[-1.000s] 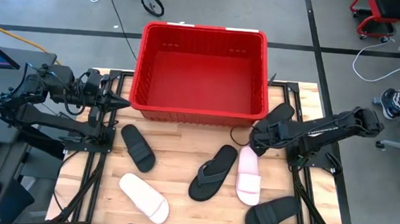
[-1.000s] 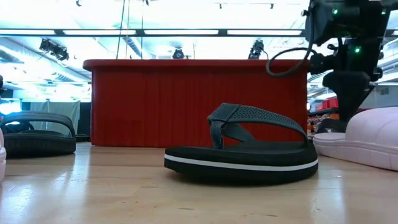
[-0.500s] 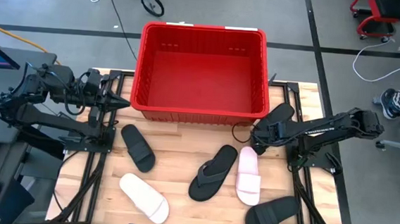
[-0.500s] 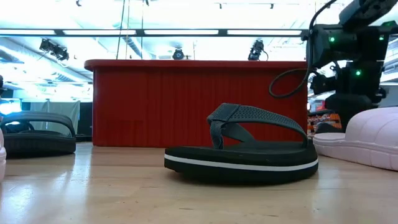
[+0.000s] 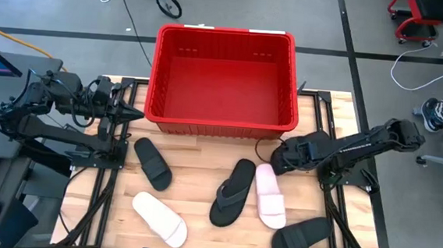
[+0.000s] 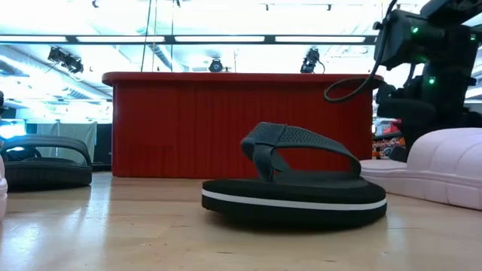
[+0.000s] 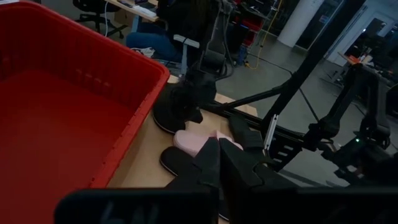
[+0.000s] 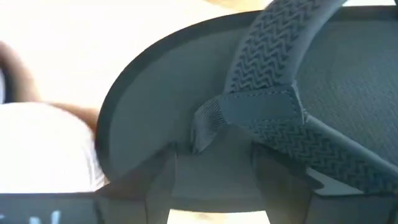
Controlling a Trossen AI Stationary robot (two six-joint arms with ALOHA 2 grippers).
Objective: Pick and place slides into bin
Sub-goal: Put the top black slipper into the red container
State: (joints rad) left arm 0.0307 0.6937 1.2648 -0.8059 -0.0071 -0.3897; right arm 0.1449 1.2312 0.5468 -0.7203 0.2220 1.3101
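Observation:
The red bin [image 5: 223, 77] stands at the table's far middle. My right gripper [image 5: 276, 161] is low over the table and open. It is at the far end of a pale pink slide [image 5: 270, 195], which lies flat beside a black flip-flop [image 5: 231, 192]. The right wrist view shows the flip-flop's thong strap [image 8: 273, 99] close ahead of the fingers and the pink slide [image 8: 43, 146] to one side. A second black flip-flop [image 5: 309, 128] lies under the right arm. My left gripper [image 5: 134, 114] is shut and empty beside the bin's left wall. My right gripper reaches in from the table's right, pointing nearly straight down, and is against the pink slide's far end [image 5: 264, 171], with the side of a finger as far as shows. The gripper itself hides the exact spot. The slide lies flat on the table. Whether it also touches the flip-flop, I cannot tell.
A black slide [image 5: 152, 164] and a white slide [image 5: 160, 219] lie at the table's left. Another black slide [image 5: 301, 236] lies at the near right corner. A person's blue-white sneaker [image 5: 441, 114] shows beyond the right edge.
My right gripper has gone down and a little toward the table's near edge. The pink slide's far end has slid left, so the slide has turned while its near end stayed. The black flip-flop has shifted slightly left.

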